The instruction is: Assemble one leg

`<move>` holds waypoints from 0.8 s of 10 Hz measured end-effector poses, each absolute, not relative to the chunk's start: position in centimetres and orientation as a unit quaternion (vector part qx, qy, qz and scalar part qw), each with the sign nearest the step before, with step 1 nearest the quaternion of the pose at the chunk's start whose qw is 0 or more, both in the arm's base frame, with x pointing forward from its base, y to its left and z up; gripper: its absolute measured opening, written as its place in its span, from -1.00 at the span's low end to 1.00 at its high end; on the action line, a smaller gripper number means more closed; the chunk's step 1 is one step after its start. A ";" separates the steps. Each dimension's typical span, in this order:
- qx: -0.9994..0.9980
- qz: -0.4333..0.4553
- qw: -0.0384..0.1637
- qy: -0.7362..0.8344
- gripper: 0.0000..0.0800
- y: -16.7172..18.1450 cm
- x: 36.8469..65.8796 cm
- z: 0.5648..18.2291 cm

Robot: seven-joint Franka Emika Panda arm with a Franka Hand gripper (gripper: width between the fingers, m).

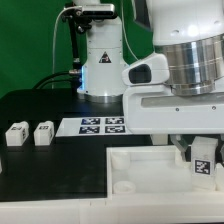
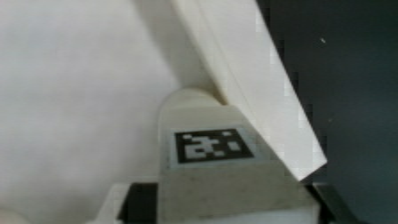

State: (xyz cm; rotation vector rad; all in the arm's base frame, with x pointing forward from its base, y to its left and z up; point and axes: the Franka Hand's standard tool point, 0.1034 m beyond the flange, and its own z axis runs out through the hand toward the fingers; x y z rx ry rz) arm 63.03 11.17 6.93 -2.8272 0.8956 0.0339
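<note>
My gripper [image 1: 201, 150] is shut on a leg [image 1: 203, 160], a small white block with a black-and-white tag, and holds it over the right part of the large white square piece [image 1: 140, 172]. In the wrist view the leg [image 2: 215, 140] stands between my dark fingers [image 2: 175, 205], tag facing the camera, close against a raised white edge of the square piece [image 2: 249, 80]. My gripper [image 2: 228, 208] closes on the leg's upper end. Two more legs [image 1: 15, 133] [image 1: 43, 133] lie side by side on the black table at the exterior view's left.
The marker board [image 1: 100, 125] lies on the table behind the square piece. The arm's white base [image 1: 100, 60] stands behind it, before a green backdrop. My own arm fills the exterior view's upper right.
</note>
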 end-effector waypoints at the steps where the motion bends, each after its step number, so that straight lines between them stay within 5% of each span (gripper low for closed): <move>1: -0.921 0.020 0.093 0.378 -0.26 11.0 63.1 6.9; 6: -0.744 0.065 0.124 0.654 -0.26 11.1 62.8 6.7; 7: -0.760 0.062 0.125 0.635 0.01 11.1 62.8 6.7; 8: -0.772 0.060 0.126 0.620 0.01 11.1 62.7 6.7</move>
